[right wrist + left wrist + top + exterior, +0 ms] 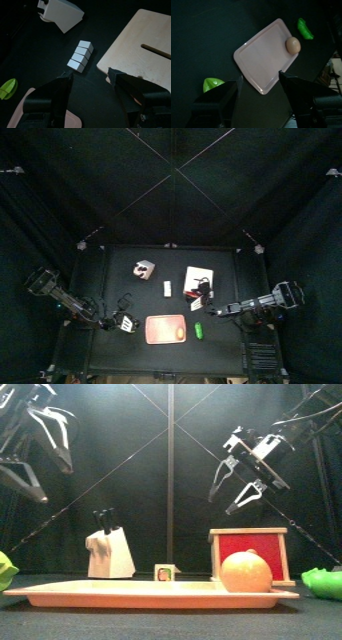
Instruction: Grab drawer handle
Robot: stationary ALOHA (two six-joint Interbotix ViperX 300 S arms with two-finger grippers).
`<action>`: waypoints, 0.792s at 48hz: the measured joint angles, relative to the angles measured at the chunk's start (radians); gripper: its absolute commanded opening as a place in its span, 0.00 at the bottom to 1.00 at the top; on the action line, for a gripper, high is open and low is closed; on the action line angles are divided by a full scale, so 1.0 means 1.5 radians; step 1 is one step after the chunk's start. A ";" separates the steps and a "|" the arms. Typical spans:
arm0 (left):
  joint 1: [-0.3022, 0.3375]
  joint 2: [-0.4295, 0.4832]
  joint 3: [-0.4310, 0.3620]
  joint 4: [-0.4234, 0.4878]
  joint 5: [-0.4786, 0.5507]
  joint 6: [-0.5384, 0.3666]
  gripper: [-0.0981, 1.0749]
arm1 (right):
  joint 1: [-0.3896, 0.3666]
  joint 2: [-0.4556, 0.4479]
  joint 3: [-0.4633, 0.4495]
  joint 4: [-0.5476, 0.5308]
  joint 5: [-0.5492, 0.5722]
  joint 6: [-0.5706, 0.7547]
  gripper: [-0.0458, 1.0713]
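The drawer is a small wooden box with a red face [250, 546], standing right of the table's middle [199, 278]. In the right wrist view its pale wooden panel [140, 45] has a thin dark slot cut into it. My right gripper [90, 80] is open and empty, hanging above the table just short of the box [210, 304], raised in the front view [245, 472]. My left gripper [261, 92] is open and empty, raised over the table's front left [119, 320], by the pink tray's edge.
A pink tray [167, 329] at the front holds an egg-shaped tan thing [246, 571]. Green toys lie at its right [198, 333] and left [212, 84]. A white knife block [110, 552] stands at the back left. A row of small white blocks [80, 55] lies between it and the drawer.
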 measured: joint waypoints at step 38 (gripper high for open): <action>0.342 -0.037 0.013 0.307 -0.317 0.001 0.34 | 0.093 0.063 -0.051 0.186 0.181 0.046 0.85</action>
